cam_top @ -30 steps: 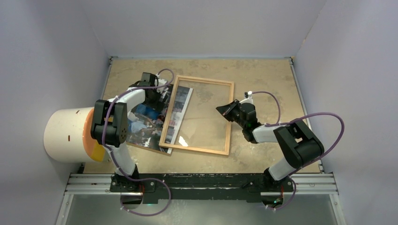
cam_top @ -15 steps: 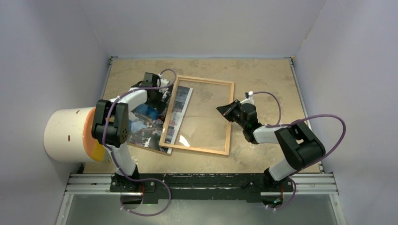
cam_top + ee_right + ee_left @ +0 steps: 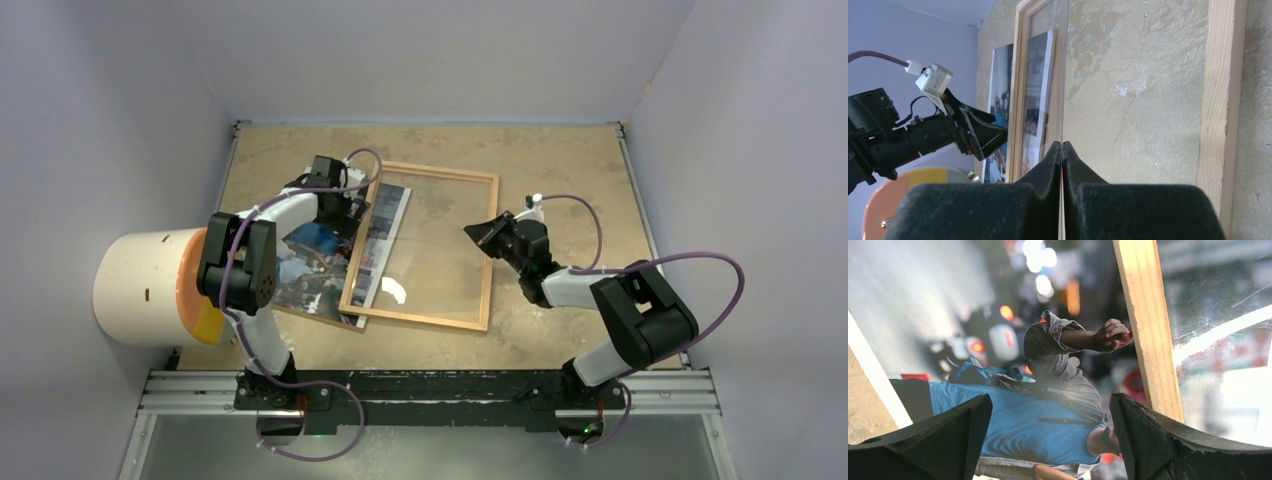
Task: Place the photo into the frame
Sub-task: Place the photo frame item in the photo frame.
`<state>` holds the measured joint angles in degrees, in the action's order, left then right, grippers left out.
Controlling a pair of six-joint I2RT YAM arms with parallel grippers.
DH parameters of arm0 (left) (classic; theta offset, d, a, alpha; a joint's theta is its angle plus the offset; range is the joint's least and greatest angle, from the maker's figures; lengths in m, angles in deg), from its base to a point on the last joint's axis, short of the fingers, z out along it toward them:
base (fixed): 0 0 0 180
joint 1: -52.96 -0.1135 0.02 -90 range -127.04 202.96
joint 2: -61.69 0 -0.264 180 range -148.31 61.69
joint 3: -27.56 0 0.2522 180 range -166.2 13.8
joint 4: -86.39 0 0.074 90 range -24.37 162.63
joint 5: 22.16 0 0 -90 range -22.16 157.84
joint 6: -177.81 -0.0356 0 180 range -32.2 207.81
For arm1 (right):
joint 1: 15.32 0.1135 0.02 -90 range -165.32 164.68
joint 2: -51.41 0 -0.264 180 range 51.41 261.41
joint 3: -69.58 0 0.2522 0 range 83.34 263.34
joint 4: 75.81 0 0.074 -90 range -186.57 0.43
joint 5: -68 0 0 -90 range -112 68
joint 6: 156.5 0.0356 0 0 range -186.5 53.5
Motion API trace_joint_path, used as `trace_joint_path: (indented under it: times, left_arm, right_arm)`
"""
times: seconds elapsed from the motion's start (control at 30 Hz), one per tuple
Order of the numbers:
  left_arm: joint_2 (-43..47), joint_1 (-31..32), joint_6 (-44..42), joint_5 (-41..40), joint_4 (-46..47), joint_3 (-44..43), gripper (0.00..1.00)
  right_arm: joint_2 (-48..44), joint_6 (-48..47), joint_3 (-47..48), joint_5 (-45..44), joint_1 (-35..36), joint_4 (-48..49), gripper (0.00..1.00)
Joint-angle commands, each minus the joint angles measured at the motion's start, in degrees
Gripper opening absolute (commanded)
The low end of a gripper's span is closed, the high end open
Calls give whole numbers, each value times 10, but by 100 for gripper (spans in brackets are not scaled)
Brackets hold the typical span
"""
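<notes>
The light-wood frame (image 3: 420, 318) lies flat mid-table with its left side over the photo (image 3: 305, 265), a glossy print of people in blue and dark tones. My left gripper (image 3: 352, 207) hovers open just above the photo (image 3: 1048, 415), its right finger beside the frame's left moulding (image 3: 1148, 330). My right gripper (image 3: 480, 232) reaches in over the frame's right side. In the right wrist view it (image 3: 1062, 146) is shut on the thin edge of the glass pane (image 3: 1065, 75), which stands edge-on between the pads. The right moulding (image 3: 1220, 100) lies beside it.
A white cylinder with an orange end (image 3: 140, 288) lies at the table's left edge, near the left arm. Pale walls close in the tan table (image 3: 560, 170) on three sides. A metal rail (image 3: 430, 390) carries both arm bases at the front.
The left gripper has edged right toward the frame's left moulding. The right gripper has shifted slightly right, and the glare on the glass near the front has grown and moved.
</notes>
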<state>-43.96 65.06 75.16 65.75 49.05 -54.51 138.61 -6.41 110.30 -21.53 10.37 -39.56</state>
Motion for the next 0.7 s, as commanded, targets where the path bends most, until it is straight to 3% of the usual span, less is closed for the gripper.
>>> trace_joint_path:
  times: [0.0,0.67]
  left_arm:
    - [-11,8,-2,-5,-4,9,94]
    - [-10,28,-8,18,8,36,88]
  right_arm:
    - [-14,-13,2,-22,-3,10,0]
    - [49,10,26,37,-2,122,0]
